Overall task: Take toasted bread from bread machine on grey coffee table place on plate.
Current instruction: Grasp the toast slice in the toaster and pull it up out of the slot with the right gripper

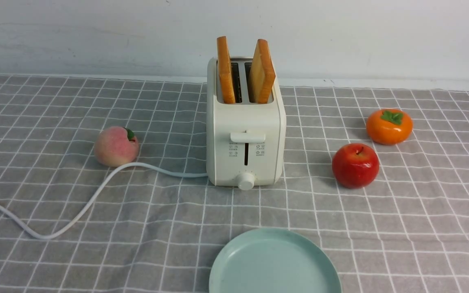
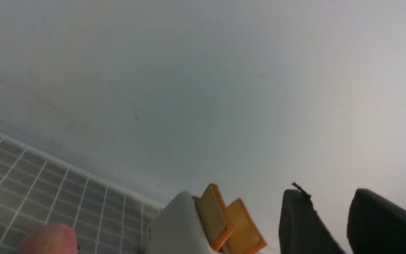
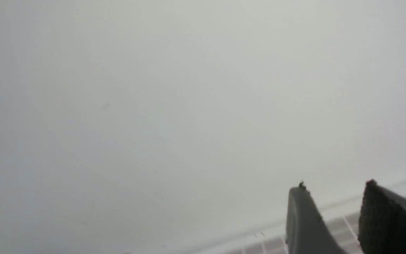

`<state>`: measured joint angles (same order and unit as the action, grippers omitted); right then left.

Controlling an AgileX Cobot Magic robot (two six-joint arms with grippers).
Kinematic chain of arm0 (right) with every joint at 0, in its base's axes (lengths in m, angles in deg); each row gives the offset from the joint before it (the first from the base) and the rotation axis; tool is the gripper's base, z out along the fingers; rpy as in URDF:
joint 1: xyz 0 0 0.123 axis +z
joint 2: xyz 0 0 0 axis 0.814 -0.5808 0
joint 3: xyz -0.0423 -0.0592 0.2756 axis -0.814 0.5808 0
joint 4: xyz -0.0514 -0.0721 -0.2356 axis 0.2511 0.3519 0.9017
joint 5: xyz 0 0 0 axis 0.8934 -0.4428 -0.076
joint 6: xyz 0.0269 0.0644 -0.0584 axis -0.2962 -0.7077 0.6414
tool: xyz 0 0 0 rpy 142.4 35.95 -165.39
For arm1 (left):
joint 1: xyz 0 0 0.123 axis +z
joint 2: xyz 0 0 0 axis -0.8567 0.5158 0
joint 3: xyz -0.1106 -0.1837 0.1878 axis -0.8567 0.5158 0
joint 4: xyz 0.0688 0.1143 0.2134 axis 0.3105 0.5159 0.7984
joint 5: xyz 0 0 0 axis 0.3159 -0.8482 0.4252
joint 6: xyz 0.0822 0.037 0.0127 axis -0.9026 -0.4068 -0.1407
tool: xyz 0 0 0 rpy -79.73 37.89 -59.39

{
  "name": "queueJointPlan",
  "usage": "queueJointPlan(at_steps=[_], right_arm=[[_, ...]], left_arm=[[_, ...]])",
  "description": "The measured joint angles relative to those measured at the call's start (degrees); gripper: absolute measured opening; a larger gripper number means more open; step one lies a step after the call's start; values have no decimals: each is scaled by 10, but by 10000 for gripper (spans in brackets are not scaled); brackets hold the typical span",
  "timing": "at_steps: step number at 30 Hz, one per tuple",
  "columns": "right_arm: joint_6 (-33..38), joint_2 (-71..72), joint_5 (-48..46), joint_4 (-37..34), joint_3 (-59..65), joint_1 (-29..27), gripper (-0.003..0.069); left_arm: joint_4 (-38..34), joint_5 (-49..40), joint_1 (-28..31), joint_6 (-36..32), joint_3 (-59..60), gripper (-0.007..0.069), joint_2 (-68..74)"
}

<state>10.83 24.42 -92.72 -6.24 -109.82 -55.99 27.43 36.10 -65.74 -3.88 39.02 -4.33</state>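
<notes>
The cream-white bread machine (image 1: 244, 134) stands mid-table on the grey coffee table (image 1: 401, 228). Two slices of toasted bread stick up from its slots: the left slice (image 1: 226, 69) is upright, the right slice (image 1: 262, 71) leans right. The pale green plate (image 1: 275, 264) lies bare at the front edge. Neither arm shows in the front view. My left gripper (image 2: 330, 194) is open with only wall between its fingers, and the toasted bread (image 2: 213, 215) and the bread machine (image 2: 174, 225) show off to its side. Open too is my right gripper (image 3: 335, 187), held high.
A peach (image 1: 116, 145) lies left of the bread machine, and its white cord (image 1: 79, 211) curls past the peach to the left edge. On the right sit a red apple (image 1: 355, 165) and an orange persimmon (image 1: 389, 126). A white wall closes the back.
</notes>
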Motion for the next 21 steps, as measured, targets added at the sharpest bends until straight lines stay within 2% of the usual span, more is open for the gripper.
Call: queueJointPlan(at_steps=[4,6,7,12,17,21], right_arm=[[0,-80,-13,41,-26,1,240],[0,-99,-11,35,-27,2,240],[0,-129,-11,16,-28,10,240],[41,-242,-67,-33,-67,72,240],[116,-389,-203,-60,-229,145,240],[129,-478,-240,-81,-342,184,240]], left_arm=[[27,-107,0,-72,-62,213,80],[35,-115,0,-91,-67,214,92],[36,-122,0,-125,-71,215,114],[-27,-133,0,-211,-73,216,159],[-70,-143,-37,-283,-76,218,162],[-78,-143,-80,-292,-78,224,166]])
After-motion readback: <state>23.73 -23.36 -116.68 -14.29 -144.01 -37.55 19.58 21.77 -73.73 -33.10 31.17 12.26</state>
